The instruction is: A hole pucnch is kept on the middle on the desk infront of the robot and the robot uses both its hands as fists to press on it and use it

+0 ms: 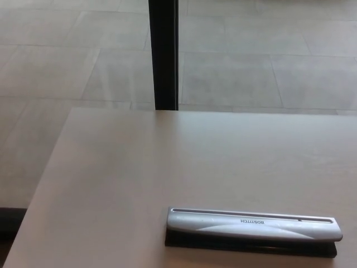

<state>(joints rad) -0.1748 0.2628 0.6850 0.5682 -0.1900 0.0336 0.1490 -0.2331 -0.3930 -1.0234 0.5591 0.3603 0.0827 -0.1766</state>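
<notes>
No robot hand shows, so I cannot tell what the fingers are doing. To do this well, I think both fists should come down together, one near each end, and push straight down. The punch [254, 229] is long and silver with a black base. It lies flat near the front of the desk [139, 167].

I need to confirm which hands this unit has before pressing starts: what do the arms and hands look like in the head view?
Nothing to describe: neither arm nor hand shows in the head view. Only the silver hole punch with its black base, lying on the pale desk, and a dark post beyond the far edge are visible.
</notes>
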